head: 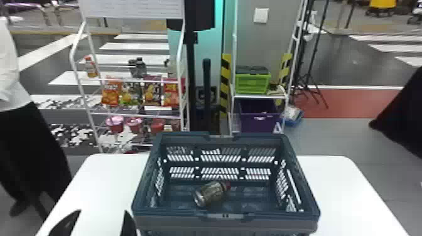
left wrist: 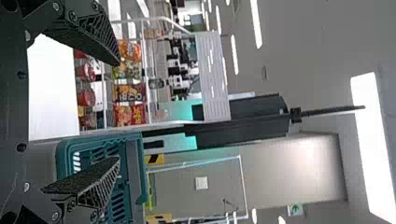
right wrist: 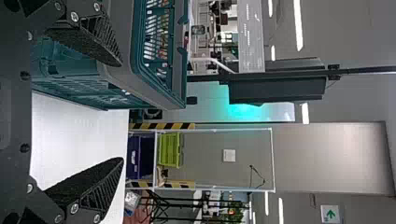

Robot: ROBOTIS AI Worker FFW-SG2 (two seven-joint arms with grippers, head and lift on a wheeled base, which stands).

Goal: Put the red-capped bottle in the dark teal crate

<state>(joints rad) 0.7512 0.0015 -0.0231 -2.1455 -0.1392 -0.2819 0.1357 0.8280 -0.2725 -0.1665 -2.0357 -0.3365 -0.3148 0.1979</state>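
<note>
At the head view's bottom edge, left of the crate, the left gripper hangs over the table, its 2 fingers apart. The right gripper, near the crate in the right wrist view, also has its 2 fingers spread. The crate stands upright on the table, and the bottle lies on its side inside, on the crate's floor, its red cap pointing right and slightly toward the far wall. Beyond the table, the left rack holds 4 snack bags above cups. The right rack holds a green box above a purple bin.
</note>
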